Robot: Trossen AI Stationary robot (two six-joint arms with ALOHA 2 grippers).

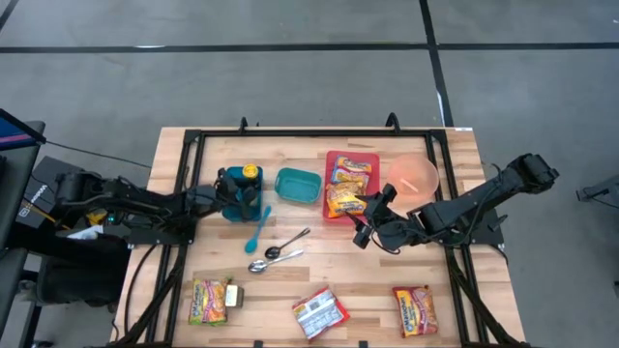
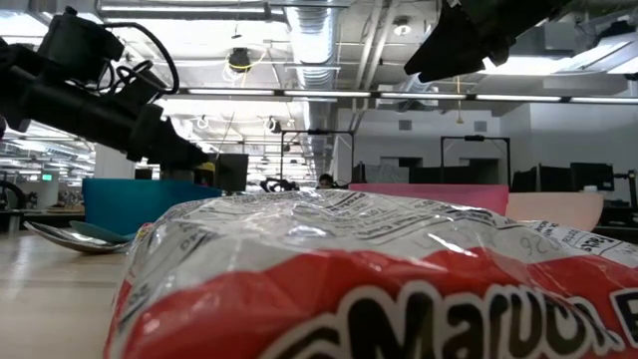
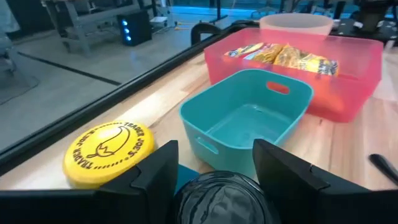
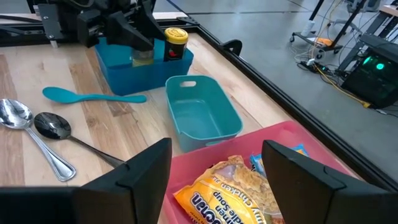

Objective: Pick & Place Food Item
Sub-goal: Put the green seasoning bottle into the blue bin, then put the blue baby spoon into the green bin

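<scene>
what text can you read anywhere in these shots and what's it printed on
"TRADER JOE'S" partly readable, curved around the rim of the yellow jar lid, with a chili pepper drawing in its middle.
"Maruc..." in large white letters, cut off, on the noodle packet nearest the low camera.
"...OUP" letters, partial, on the noodle packet in the pink bin.
Printing on the other packets on the table and small print on wrappers: too small or blurred to read.

Worktop | my left claw over blue bin holding yellow-lidded jar | teal tub beside red tray of noodle packs | my right claw open at tray's near corner | pink bowl | teal spoon, two metal spoons | three packets along front edge
</scene>
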